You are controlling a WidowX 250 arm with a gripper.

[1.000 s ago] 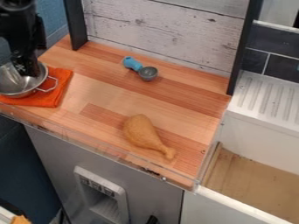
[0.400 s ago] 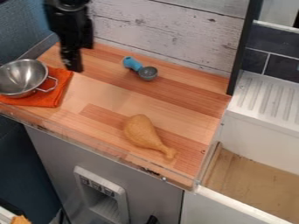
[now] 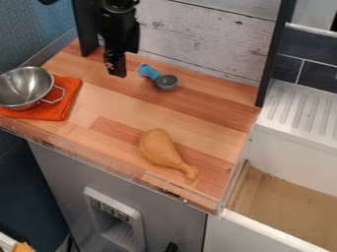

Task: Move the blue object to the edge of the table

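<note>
In the camera view, the black two-finger gripper [image 3: 116,72] hangs down from the top edge, its lower end over the back left part of the wood-striped countertop [image 3: 121,110]. Whether this claw is open or closed I cannot tell from this angle. In the view, its tip stands apart from the nearest thing, with a narrow strip of wood showing between.

That nearest thing is the small scoop with a bright blue handle [image 3: 149,71] and a round gray cup [image 3: 166,82], just to the right of the claw's tip. It lies near the back edge of the counter; the blue end points up and left, towards the claw, and the gray cup is farther from it.

Well below the claw and to the right lies a golden-brown toy drumstick [image 3: 159,146], its thick end up and its narrow end pointing down and right. Left of the claw and a little lower, a shiny metal bowl [image 3: 25,88] with a wire handle sits on a folded orange cloth [image 3: 60,112].

Behind the claw, a black upright post [image 3: 85,29] stands at the left end of a whitewashed plank panel [image 3: 204,37]. Far to the claw's right is a white ridged drainboard [image 3: 299,110].
</note>
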